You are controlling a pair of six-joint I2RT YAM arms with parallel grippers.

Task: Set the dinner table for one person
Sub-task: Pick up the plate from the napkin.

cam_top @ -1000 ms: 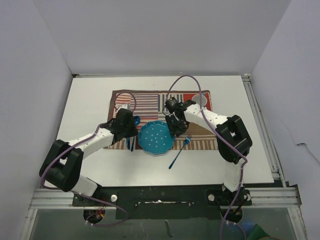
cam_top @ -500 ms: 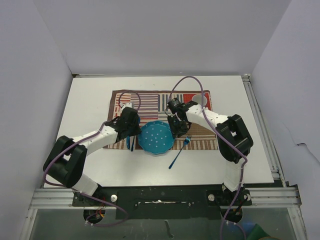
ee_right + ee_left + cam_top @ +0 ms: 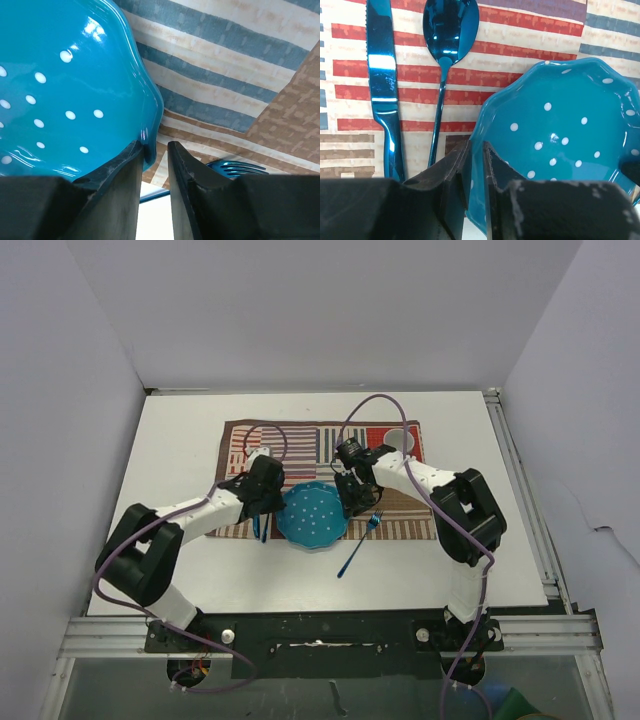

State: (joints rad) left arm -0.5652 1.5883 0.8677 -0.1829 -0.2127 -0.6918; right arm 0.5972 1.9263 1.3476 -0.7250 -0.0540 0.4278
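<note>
End effectors (image 3: 476,149) (image 3: 154,148) two, plate (image 3: 313,519) one

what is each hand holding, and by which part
The blue dotted plate: left hand pinches its left rim; right hand straddles its right rim, grip not clearly closed.

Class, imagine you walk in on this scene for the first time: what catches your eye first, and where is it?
The teal dotted plate at the near middle of the striped mat stands out, with the left gripper clamped on its left rim and the right gripper straddling its right rim. Shiny blue cutlery flanks it: knife and spoon to its left, fork to its right, reaching onto the white dinner table.
</note>
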